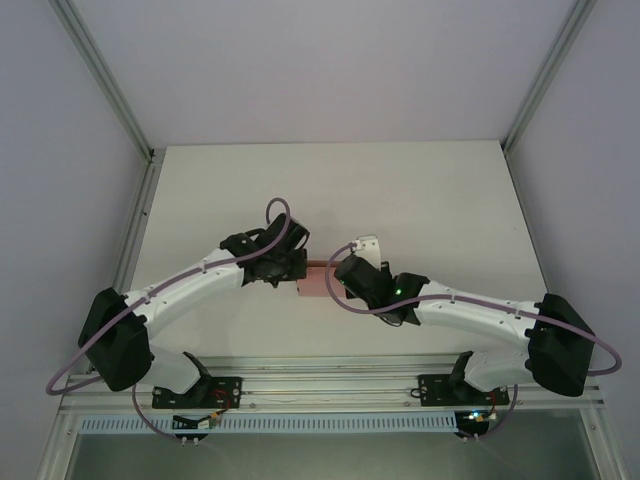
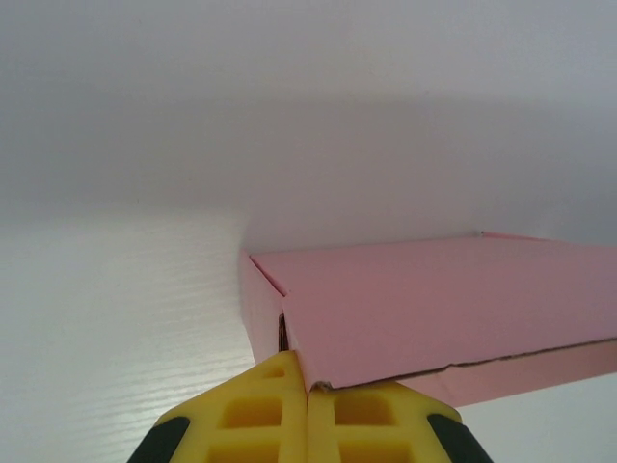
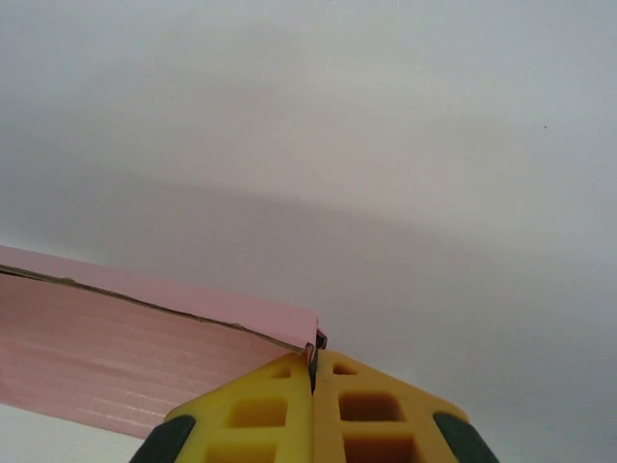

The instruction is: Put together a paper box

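Gripping paper box (image 2: 434, 299), left hand (image 2: 308, 391) clamped on corner, right hand (image 3: 313, 371) clamped on edge, pink sliver between them overhead

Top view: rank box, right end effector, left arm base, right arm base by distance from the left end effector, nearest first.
From the left end effector:
1. box: gripped, just to its right, mid-table.
2. right end effector: clamped on the box's other end.
3. left arm base: near edge, left side.
4. right arm base: near edge, right side.
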